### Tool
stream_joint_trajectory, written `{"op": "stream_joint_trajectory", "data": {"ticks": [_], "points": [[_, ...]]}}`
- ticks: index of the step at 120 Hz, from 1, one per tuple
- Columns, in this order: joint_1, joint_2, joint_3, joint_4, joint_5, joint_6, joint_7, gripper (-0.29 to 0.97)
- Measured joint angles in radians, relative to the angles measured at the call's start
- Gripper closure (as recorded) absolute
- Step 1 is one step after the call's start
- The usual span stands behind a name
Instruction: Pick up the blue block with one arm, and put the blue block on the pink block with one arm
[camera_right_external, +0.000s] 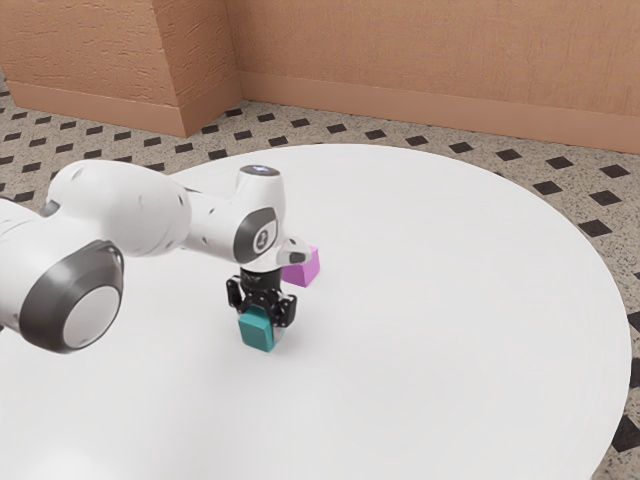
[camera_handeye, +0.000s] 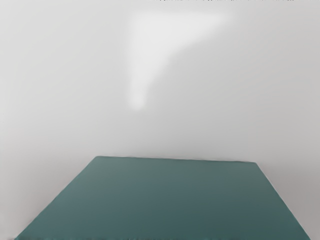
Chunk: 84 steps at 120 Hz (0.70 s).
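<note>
The blue block (camera_right_external: 257, 333), teal in colour, rests on the white round table (camera_right_external: 440, 300). My gripper (camera_right_external: 262, 312) has come straight down over it, with a black finger on each side of its top, shut on the block. In the wrist view the block's top face (camera_handeye: 165, 200) lies just under my hand. The pink block (camera_right_external: 304, 267) sits on the table close behind the gripper, toward the exterior view's right, partly hidden by my wrist.
The table edge curves round at the exterior view's right and back. Beyond it are a patterned floor (camera_right_external: 560, 160) and a brown wall (camera_right_external: 400, 50). Bare tabletop lies to the right of both blocks.
</note>
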<state>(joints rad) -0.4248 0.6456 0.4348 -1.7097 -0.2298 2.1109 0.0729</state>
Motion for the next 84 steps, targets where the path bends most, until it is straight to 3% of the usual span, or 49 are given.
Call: {"op": "stream_joint_trajectory", "data": {"ticks": [24,48,84], "points": [[0.009,-0.045,0.000,0.038,0.001,-0.014,0.013,0.28],[0.064,-0.042,-0.005,0.205,-0.012,-0.084,0.042,0.29],[0.304,0.058,-0.202,0.490,-0.022,-0.179,0.086,0.28]]}}
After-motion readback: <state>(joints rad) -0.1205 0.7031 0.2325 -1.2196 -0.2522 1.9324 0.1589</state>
